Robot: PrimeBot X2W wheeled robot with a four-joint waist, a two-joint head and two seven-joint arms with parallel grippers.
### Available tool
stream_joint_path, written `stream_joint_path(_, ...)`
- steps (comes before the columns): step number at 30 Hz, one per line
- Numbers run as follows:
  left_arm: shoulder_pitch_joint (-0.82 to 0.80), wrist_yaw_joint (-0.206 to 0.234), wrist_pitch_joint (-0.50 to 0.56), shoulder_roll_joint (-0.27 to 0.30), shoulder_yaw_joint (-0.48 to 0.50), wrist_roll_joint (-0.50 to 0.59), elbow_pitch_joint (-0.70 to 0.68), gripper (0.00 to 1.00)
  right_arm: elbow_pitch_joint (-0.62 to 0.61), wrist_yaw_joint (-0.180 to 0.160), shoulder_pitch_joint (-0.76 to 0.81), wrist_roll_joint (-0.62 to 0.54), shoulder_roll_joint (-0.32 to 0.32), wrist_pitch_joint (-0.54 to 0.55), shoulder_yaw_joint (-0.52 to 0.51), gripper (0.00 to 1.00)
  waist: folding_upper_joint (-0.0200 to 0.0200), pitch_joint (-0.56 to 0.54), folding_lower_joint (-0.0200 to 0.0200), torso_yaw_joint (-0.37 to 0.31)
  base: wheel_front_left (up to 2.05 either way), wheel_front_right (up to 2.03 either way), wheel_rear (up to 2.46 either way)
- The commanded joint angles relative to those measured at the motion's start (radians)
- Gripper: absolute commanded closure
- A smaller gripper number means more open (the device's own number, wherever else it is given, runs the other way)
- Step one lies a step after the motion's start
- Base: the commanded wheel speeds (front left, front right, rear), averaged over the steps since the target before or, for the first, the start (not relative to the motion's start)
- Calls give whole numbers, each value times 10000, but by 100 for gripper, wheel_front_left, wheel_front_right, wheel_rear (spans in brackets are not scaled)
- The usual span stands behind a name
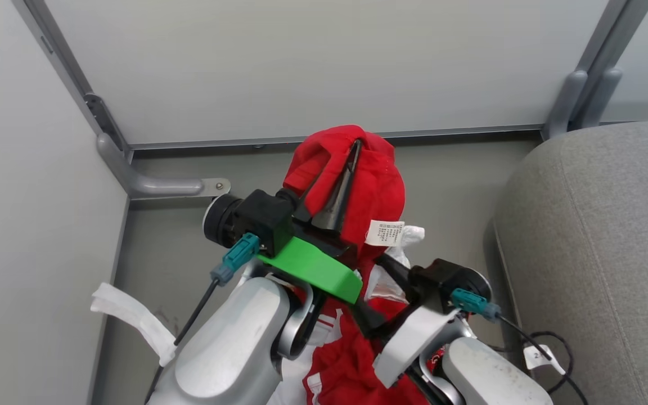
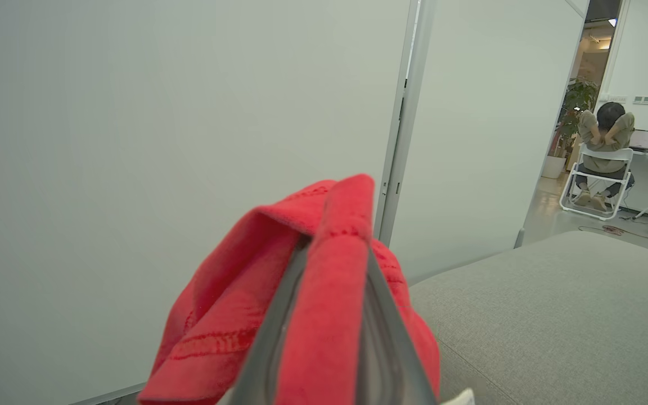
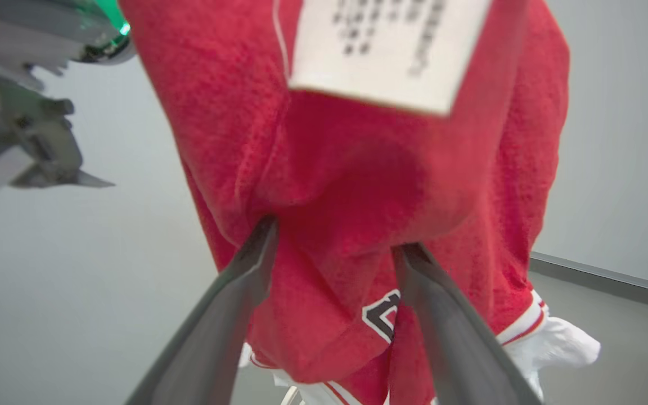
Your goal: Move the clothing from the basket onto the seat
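Observation:
A red garment hangs bunched from my left gripper, which is raised in front of the wall and shut on a fold of it. A white care label dangles from the cloth. More red and white clothing hangs lower, between my forearms. My right gripper is open, with its dark fingers spread and their tips pressed into the hanging red cloth. The grey seat lies to the right, its cushion just beyond the held cloth. The basket is hidden.
Pale partition walls stand close ahead and to the left, with a grey metal foot on the floor. A white cloth strip shows at lower left. Black cables lie by the seat. Far off, a person sits on a white chair.

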Motion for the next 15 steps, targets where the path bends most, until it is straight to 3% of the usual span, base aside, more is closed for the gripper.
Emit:
stream_joint_path(1, -222, 35, -7, 19, -67, -74, -42, 100, 91, -7, -177, 161, -30, -44, 200, 0, 0, 37, 0, 127, 0, 0, 0)
stream_joint_path(6, -266, 58, -6, 19, -319, -148, -22, 100, 371, -7, -581, 277, -46, -44, 756, 0, 0, 79, 0, 350, 0, 0, 0)
stream_joint_path(15, -444, 86, -6, 19, -564, -258, -87, 100, 1123, -7, -803, -116, -42, -33, 838, 0, 0, 163, 0, 728, 0, 0, 0)
